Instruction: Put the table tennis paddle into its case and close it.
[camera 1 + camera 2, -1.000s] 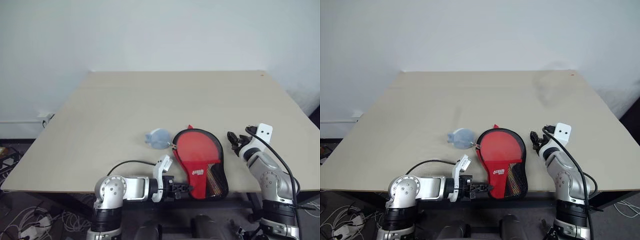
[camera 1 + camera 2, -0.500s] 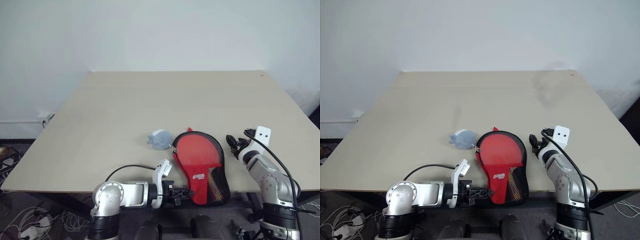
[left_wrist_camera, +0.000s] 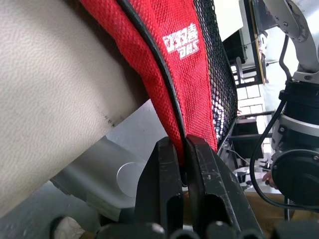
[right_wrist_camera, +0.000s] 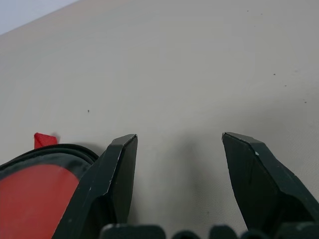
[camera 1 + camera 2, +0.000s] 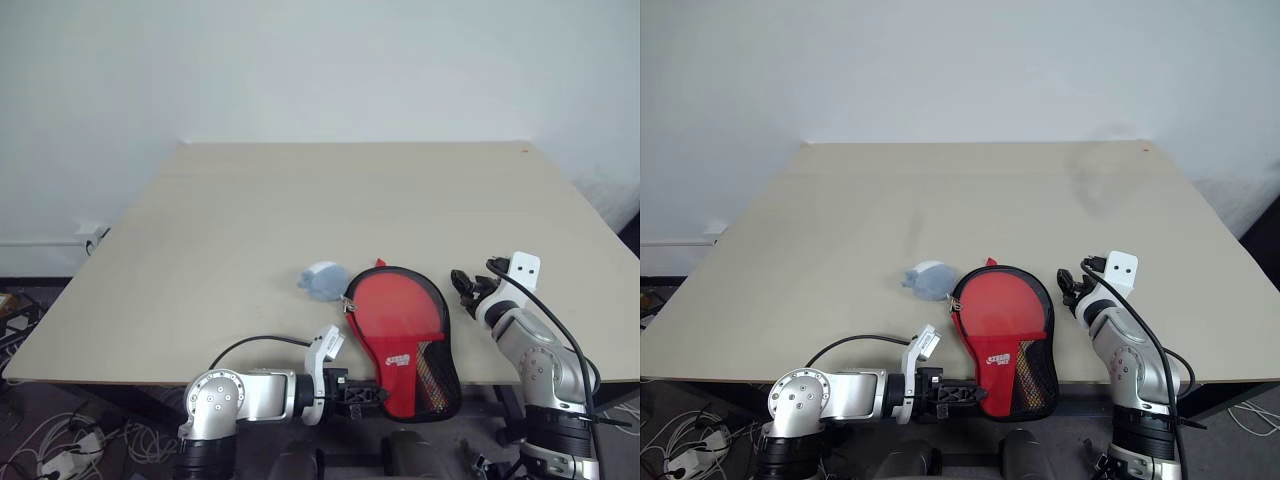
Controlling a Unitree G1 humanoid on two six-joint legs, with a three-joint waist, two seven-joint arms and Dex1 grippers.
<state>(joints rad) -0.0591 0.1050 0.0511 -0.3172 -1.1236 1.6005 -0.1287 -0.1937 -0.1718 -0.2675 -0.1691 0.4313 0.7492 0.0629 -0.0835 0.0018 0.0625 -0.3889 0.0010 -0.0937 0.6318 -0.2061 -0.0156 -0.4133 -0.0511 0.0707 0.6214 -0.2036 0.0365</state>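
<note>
The red case (image 5: 400, 312) with black trim lies near the table's front edge, its narrow mesh end hanging past the edge. A round red face inside the trim looks like the table tennis paddle behind the clear panel; its handle is hidden. My left gripper (image 5: 372, 393) reaches in from the left below the edge. It is shut on the case's (image 3: 169, 50) black-trimmed lower rim, which the left wrist view shows pinched between the fingers (image 3: 162, 179). My right gripper (image 5: 478, 282) rests on the table just right of the case, open and holding nothing (image 4: 179, 144).
A small whitish plastic wad (image 5: 322, 280) sits on the beige table (image 5: 250, 220), touching or nearly touching the case's upper left. A white wall stands behind the table. Cables lie on the floor at lower left.
My left arm has moved slightly toward me near the front edge, still shut on the case, whose narrow end hangs a little lower. The right gripper has kept still.
</note>
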